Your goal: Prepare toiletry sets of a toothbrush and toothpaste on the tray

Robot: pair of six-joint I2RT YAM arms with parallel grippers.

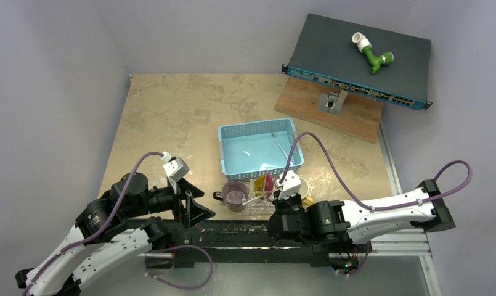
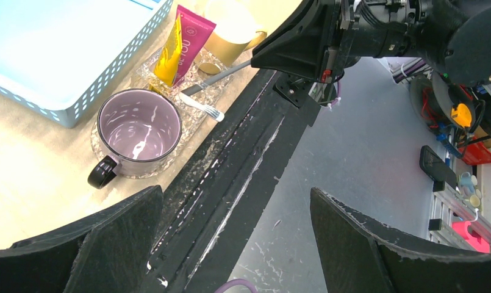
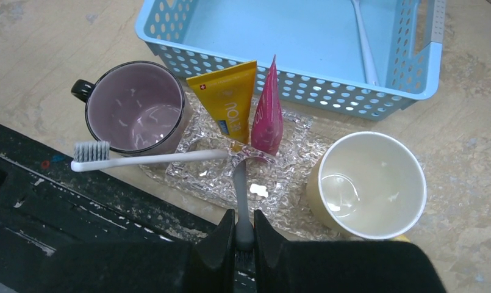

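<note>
- As I look down from the overhead camera, I see a beige, marbled worktop (image 1: 183,117) closed in by plain pale grey walls (image 1: 48,80) on three sides. A scuffed black rail (image 1: 233,231) runs along its near edge.
- At the far right corner, a dark network switch (image 1: 356,61) rests on a wooden board (image 1: 313,108). A green-and-white pipe fitting (image 1: 373,52) lies on top of the switch.
- A light-blue basket (image 3: 291,91) sits mid-worktop with one toothbrush (image 3: 365,46) inside.
- Just in front of the basket lies the clear tray (image 3: 197,180). A purple mug (image 3: 136,107) stands at its left end and a cream cup (image 3: 368,183) at its right.
- The yellow toothpaste (image 3: 230,107) and pink toothpaste (image 3: 268,116) sit side by side on the tray's middle, standing upright.
- A white toothbrush (image 3: 157,159) lies along the tray's near side. Its bristles sit just in front of the mug.
- My right pincer (image 3: 244,235) is clamped narrowly on the end of a grey toothbrush (image 3: 240,189), which reaches over the tray to the foot of the tubes.
- My left pincer (image 2: 236,244) is spread wide above the rail, with the rail and the grey floor showing between its fingers.
</note>
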